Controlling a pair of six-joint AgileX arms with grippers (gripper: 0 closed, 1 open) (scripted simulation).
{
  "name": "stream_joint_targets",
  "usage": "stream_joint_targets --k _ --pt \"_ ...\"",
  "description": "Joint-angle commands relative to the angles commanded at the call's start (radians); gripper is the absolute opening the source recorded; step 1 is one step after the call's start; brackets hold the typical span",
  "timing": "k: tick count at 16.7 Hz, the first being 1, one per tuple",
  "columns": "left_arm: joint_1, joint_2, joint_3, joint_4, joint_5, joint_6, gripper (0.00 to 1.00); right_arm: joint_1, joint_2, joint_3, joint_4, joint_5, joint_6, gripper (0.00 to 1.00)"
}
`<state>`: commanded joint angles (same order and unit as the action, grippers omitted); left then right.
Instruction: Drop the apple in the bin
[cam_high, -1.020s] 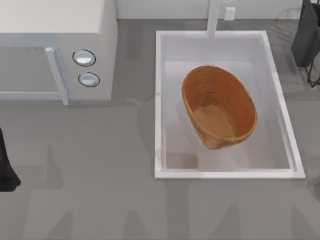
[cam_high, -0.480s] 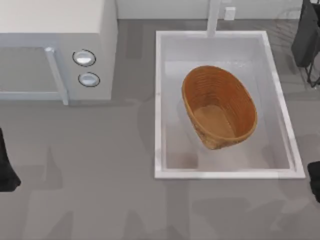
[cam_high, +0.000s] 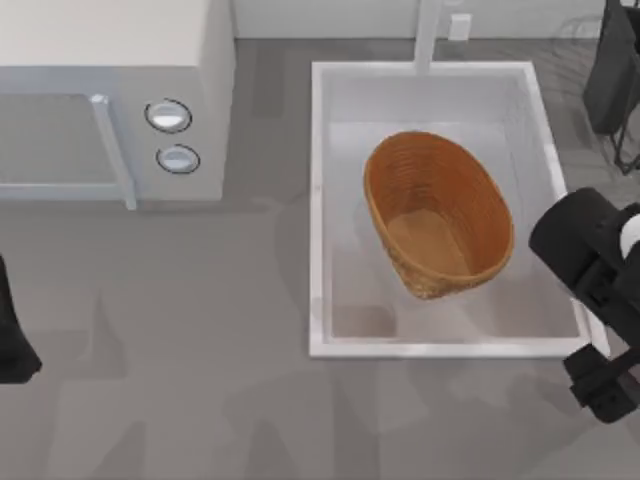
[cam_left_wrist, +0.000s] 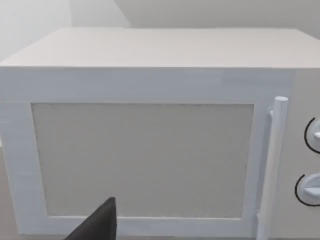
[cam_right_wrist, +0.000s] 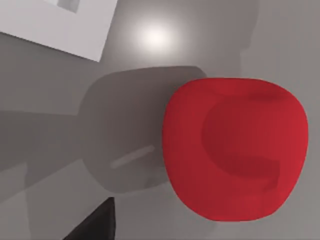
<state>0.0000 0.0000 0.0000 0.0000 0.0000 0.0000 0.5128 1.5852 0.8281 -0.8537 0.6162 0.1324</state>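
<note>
Red apple (cam_right_wrist: 234, 149) sits close under my right wrist camera, over bare tabletop; can't tell whether my fingers grip it. My right arm is just right of the bin (cam_high: 438, 214), so the drop lies leftward. Left arm parked facing the microwave (cam_left_wrist: 150, 145).

Bin (cam_high: 438, 214) sits inside the white sink (cam_high: 318, 200), mouth open upward w/ nothing above it, so access from overhead is free; sink walls ring it on all sides. Microwave (cam_high: 110, 95) blocks the table's rear left, w/ open grey tabletop (cam_high: 200, 380) in front of it. Right arm (cam_high: 595, 290) hangs over the sink's right rim.
</note>
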Motion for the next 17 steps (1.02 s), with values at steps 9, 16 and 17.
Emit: stream_joint_targets --k 9,16,17 --pt "0.0 0.0 0.0 0.0 0.0 0.0 1.0 0.008 0.061 0.019 -0.014 0.024 -0.005 1.0" --pt "0.0 0.0 0.0 0.0 0.0 0.0 1.0 -0.108 0.152 -0.086 0.28 0.031 -0.152 1.0" --pt "0.0 0.0 0.0 0.0 0.0 0.0 1.0 -0.124 0.163 -0.099 0.314 0.031 -0.171 1.0"
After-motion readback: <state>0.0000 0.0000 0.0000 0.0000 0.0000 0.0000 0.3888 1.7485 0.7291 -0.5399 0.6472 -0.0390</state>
